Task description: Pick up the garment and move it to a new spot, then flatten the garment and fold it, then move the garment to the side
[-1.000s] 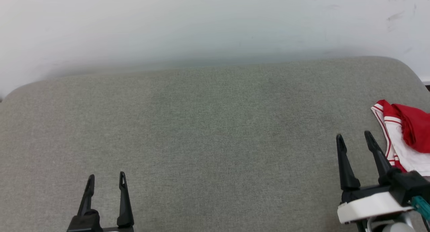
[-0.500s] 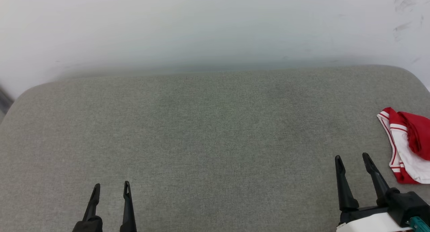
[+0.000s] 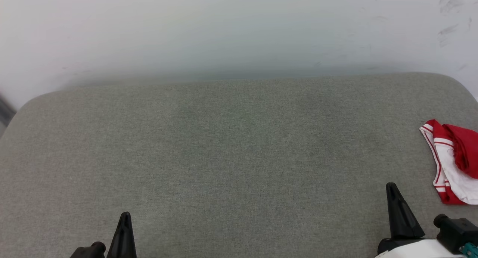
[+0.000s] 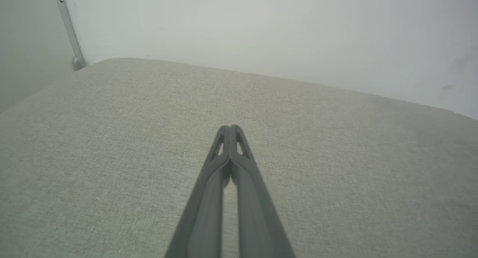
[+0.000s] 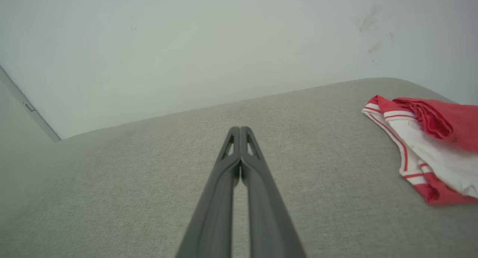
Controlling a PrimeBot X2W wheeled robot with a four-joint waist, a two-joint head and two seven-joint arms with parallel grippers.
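I am holding my left gripper (image 3: pixel 125 220) and my right gripper (image 3: pixel 392 190) at the near edge of a grey-green fabric cushion (image 3: pixel 239 157). Each pair of dark fingers is pressing together tip to tip and gripping nothing. The garment (image 3: pixel 452 164) is lying loosely folded at the cushion's right edge, with its white inside facing up. Its red-and-white striped trim is curving along its left side and a bunch of red cloth is folding over the top. Part of it is running out of the head view. It is sitting ahead of my right gripper and to its right, apart from it. In my right wrist view, the closed fingers (image 5: pixel 224 198) are pointing toward the cushion's far edge, with the garment (image 5: pixel 429 146) lying off to their right. In my left wrist view, the closed fingers (image 4: pixel 213 198) are pointing across the fabric toward a pale wall (image 4: pixel 261 26) behind the far edge.
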